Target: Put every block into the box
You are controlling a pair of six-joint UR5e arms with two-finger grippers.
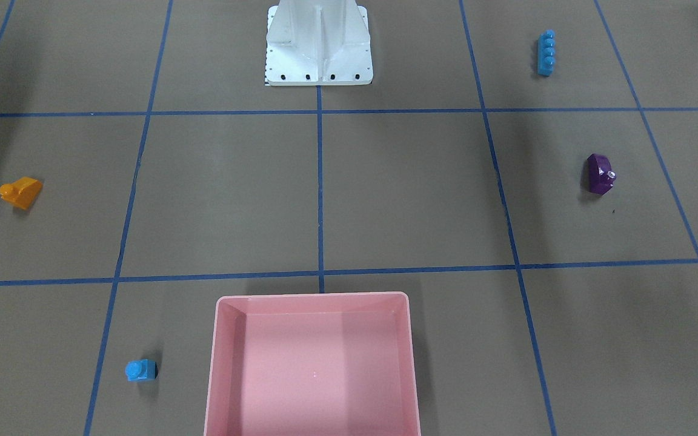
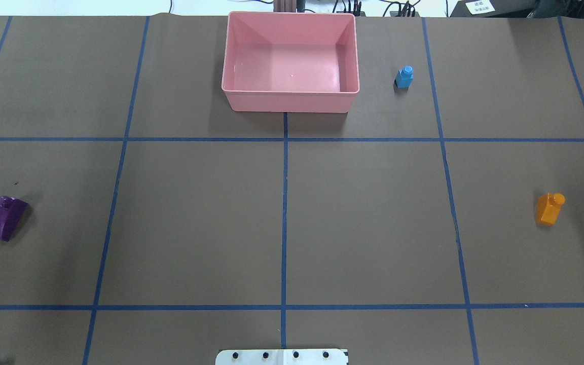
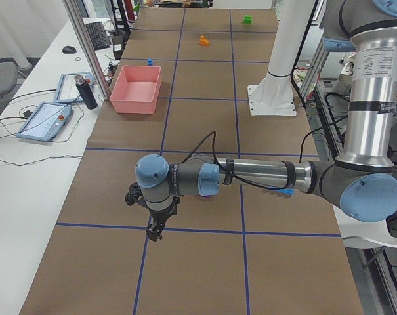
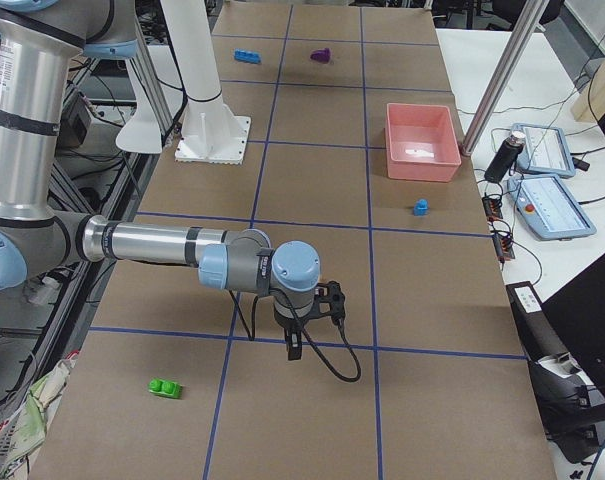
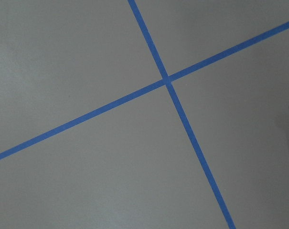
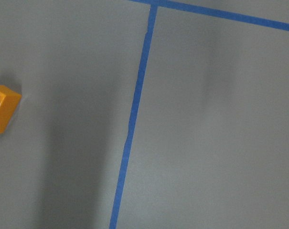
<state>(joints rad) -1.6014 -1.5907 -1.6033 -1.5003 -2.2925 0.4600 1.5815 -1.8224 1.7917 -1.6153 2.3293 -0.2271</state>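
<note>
The pink box (image 2: 292,92) stands empty at the table's far middle. The small blue brick (image 2: 404,77) stands to its right. The orange brick (image 2: 548,208) lies far right and shows in the right wrist view (image 6: 2,114). The purple brick (image 2: 7,218) lies far left. The long blue brick (image 1: 546,53) lies near the base on my left side. The green brick (image 4: 164,387) lies at the right end. My left gripper (image 3: 155,230) and right gripper (image 4: 294,345) point down over tape lines, away from all bricks. Both are open.
The white metal base (image 1: 319,60) stands at my edge of the table. Blue tape lines (image 2: 284,213) divide the brown surface into squares. Tablets and a dark bottle (image 3: 86,92) sit on the white bench beyond the box.
</note>
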